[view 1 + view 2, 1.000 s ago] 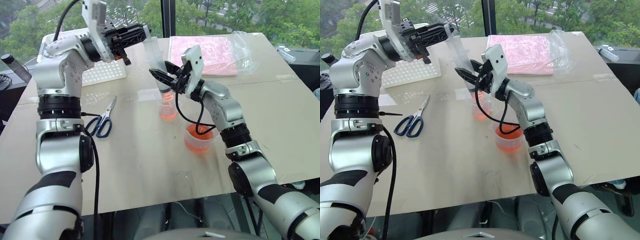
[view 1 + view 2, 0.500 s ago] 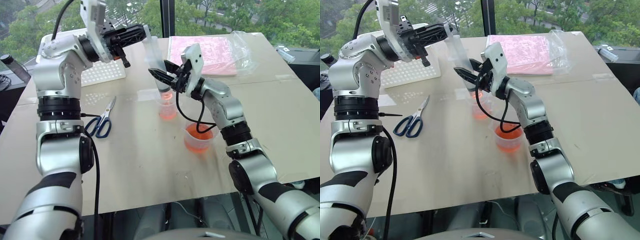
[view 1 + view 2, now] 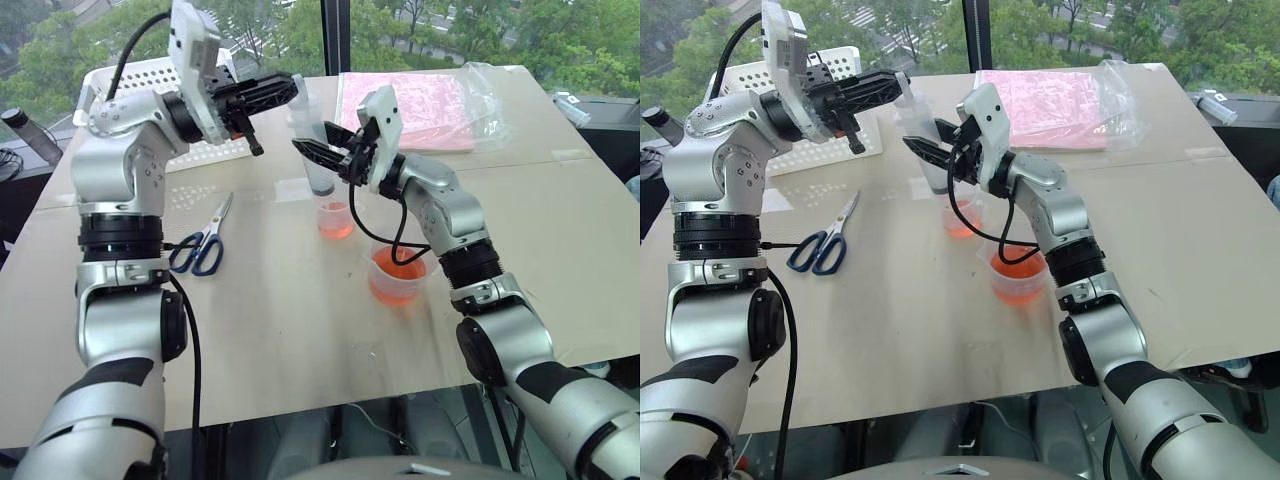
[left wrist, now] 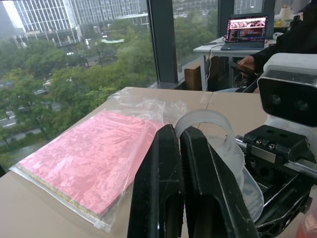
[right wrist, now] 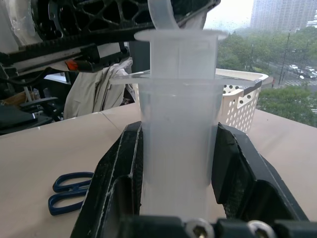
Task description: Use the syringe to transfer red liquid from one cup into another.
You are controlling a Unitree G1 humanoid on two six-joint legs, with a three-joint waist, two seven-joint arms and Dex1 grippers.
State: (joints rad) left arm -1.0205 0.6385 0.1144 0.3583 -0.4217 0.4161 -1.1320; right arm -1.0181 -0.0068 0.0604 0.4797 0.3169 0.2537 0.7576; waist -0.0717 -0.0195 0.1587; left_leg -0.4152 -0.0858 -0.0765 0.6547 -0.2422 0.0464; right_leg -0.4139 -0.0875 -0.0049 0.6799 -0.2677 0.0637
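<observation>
Above the small cup [image 3: 336, 219] of red liquid [image 3: 336, 229], we see the syringe [image 3: 318, 150] held upright. The right gripper [image 3: 318, 154] reaches in from the right, clamped around the barrel. The left gripper [image 3: 283, 88], arm raised and bent, pinches the plunger's top ring. The larger beaker [image 3: 397, 276] stands just beside the cup, nearer us.

Blue-handled scissors [image 3: 203, 246] lie flat on the tabletop [image 3: 280, 330]. A white perforated basket [image 3: 140, 75] stands at its far left corner. A clear bag of pink material [image 3: 410, 108] lies at the far edge.
</observation>
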